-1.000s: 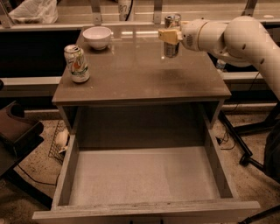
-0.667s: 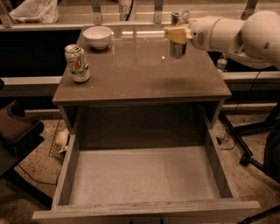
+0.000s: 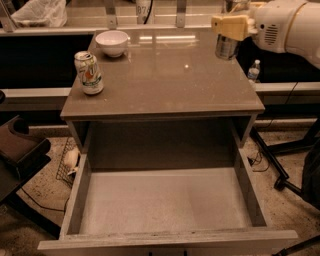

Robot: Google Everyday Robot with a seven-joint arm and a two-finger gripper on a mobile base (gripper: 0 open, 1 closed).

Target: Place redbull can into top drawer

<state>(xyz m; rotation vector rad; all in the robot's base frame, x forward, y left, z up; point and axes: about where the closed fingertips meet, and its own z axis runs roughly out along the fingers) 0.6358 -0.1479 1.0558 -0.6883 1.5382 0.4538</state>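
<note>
we saw a grey-brown wooden cabinet with a glossy flat top filling the centre of the view. below it, the top drawer, wide and shallow with low wooden sides and a pale flat bottom, stood pulled fully out toward the camera; we saw nothing lying in it. the robot's white rounded arm entered from the upper right. a crumpled translucent plastic bag lay on the ledge behind the cabinet, at the upper left. a small white round bowl sat near the far left corner of the cabinet top, and a wider pale can with green-red markings stood upright just in front of it, close to the left edge. the redbull can, slim with a dark silvery-grey body, hung upright over the far right corner of the cabinet top, well apart from the drawer. the gripper, with tan fingers, was clamped across the middle of this can. we could not tell whether the can's base touched the surface. a small clear bottle stood beyond the cabinet's right edge.
</note>
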